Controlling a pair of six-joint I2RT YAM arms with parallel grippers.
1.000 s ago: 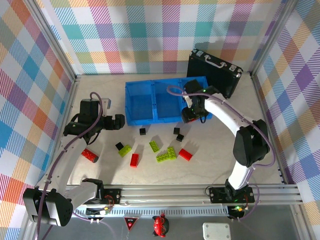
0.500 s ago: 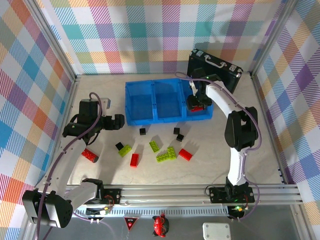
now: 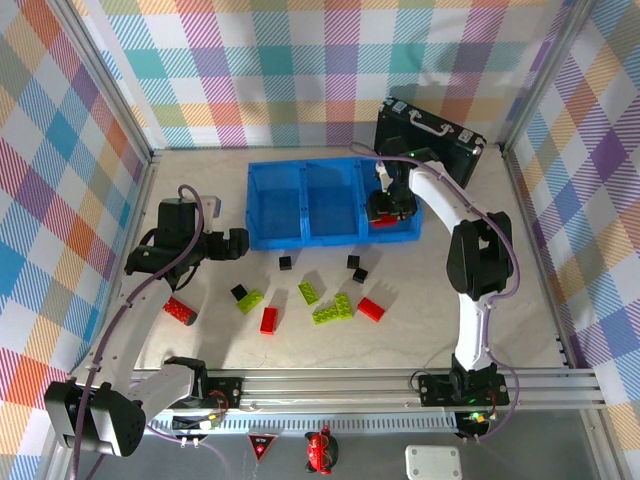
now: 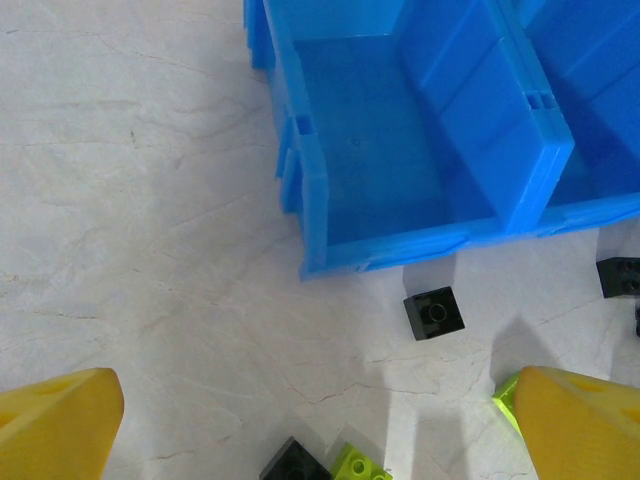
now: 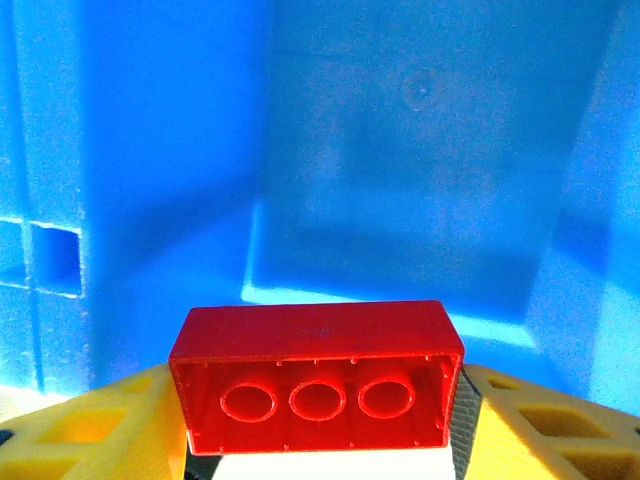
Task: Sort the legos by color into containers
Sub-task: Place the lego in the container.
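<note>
A red lego (image 5: 316,375) is gripped between my right gripper's yellow fingers (image 5: 100,430), its hollow underside facing the camera. My right gripper (image 3: 385,210) hangs inside the right container (image 5: 430,180) of the blue tray (image 3: 305,235), shut on that brick. My left gripper (image 3: 235,243) stands open left of the tray above bare table, its fingers (image 4: 55,430) wide apart. Loose legos lie in front of the tray: red ones (image 3: 180,310) (image 3: 268,320) (image 3: 371,308), lime ones (image 3: 251,301) (image 3: 310,292) (image 3: 332,309), and black cubes (image 3: 286,263) (image 3: 240,292) (image 3: 354,262).
A black hard case (image 3: 430,140) leans at the back right, just behind the tray. The left container (image 4: 370,150) lies ahead of my left gripper, with a black cube (image 4: 434,313) just in front of its wall. Checkered walls enclose the table.
My right gripper has carried the red lego from the tray's front right corner back over the right container and lowered into it. The left arm has not moved.
</note>
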